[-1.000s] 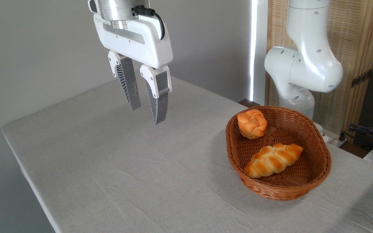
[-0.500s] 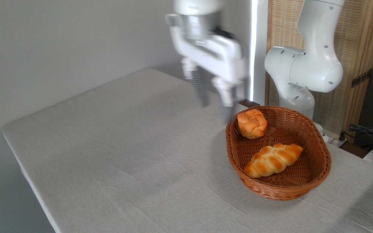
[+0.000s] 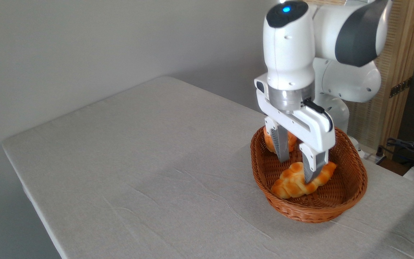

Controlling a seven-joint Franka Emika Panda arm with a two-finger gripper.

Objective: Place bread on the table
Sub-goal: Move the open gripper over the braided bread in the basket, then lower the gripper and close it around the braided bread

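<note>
Swinging over from the table's (image 3: 120,172) far side, the gripper (image 3: 296,169) now straddles the bread (image 3: 291,183), fingers spread and holding nothing; the loaf lies in the basket (image 3: 311,212), toward the front, ungrasped.

You have the wicker basket (image 3: 350,196) near the tabletop's (image 3: 138,162) right edge. In it, the braided loaf (image 3: 293,181) lies toward the front, the round bun (image 3: 291,141) behind it. The tool (image 3: 297,169) hangs inside the basket, straddling the loaf.
</note>
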